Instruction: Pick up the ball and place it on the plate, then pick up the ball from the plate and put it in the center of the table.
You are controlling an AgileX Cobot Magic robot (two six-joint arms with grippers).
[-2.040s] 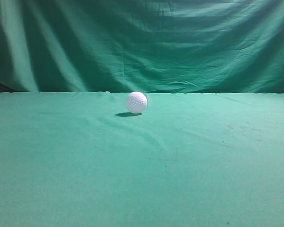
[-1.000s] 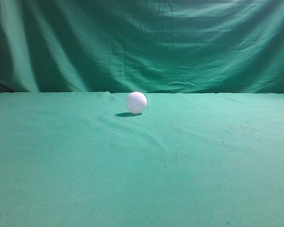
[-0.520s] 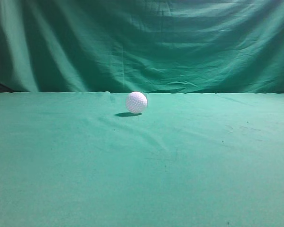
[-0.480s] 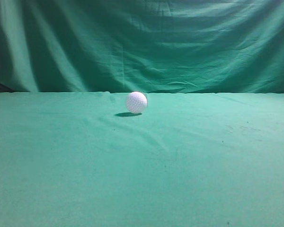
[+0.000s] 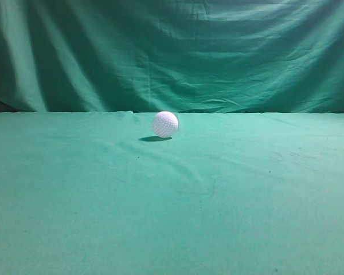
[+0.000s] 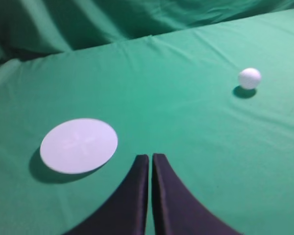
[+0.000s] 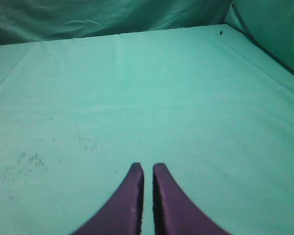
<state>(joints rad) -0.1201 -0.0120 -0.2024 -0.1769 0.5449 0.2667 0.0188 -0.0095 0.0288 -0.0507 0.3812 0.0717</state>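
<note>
Where the light green table (image 5: 229, 195) meets the darker draped backdrop (image 5: 218, 51), the ball (image 5: 165, 124) is seen resting on the cloth, white and dimpled, touched by neither arm. In the left wrist view the plate (image 6: 79, 145), a plain white disc, is shown lying well apart from the ball (image 6: 249, 78). The left gripper (image 6: 150, 159) is held with its dark fingers together, and the right gripper (image 7: 147, 169) likewise, both empty above bare cloth. No brand or writing can be read anywhere.

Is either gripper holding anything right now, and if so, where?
Nothing is held. The left gripper and right gripper are shut and empty; the ball sits free on the table.
</note>
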